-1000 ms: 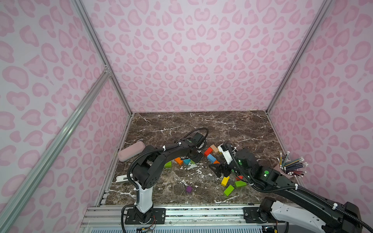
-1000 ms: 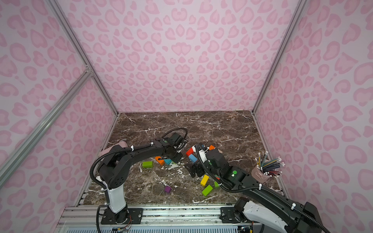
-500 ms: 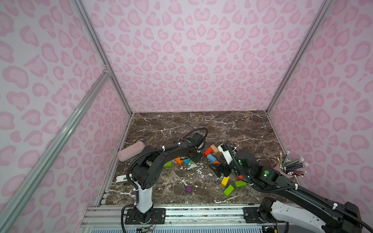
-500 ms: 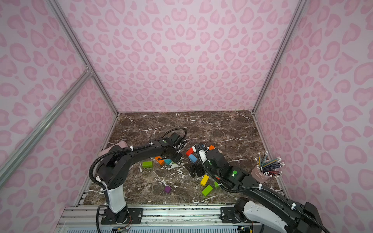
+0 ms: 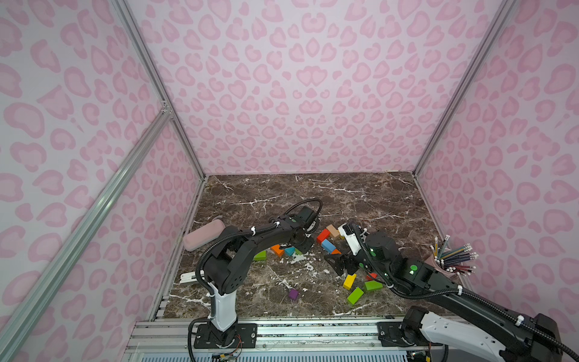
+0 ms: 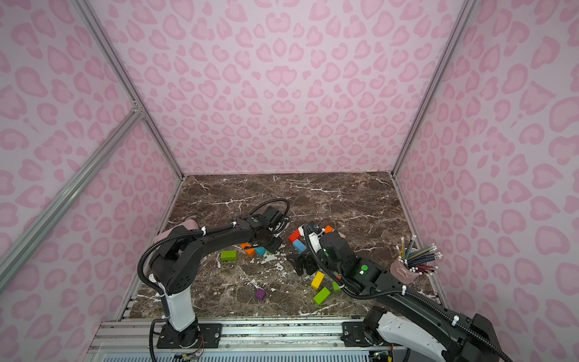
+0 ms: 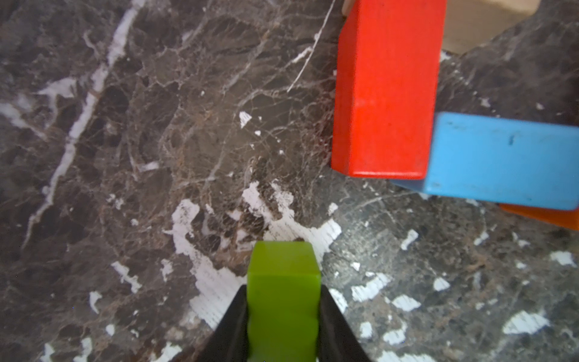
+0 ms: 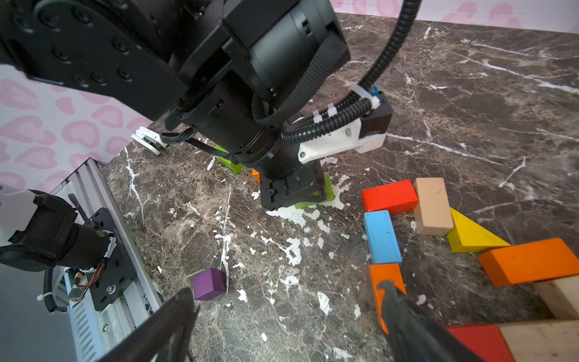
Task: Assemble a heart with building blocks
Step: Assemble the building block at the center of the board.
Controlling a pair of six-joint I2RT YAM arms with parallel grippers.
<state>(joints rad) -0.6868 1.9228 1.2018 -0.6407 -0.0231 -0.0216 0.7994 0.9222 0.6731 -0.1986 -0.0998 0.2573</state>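
The brown marble table carried everything. Over its middle the left gripper pointed down at a slight tilt. Its fingers were drawn in against both sides of a green block, which rested on a worn white patch of the marble (the right wrist view showed it under the gripper). Just right of it, not touching it, a red brick and a blue brick lay touching each other. The right gripper hung nearer and further right, spread wide with nothing between its fingers. One of them overlapped an orange brick in view, and contact could not be told. A purple cube lay alone, nearer and to the left.
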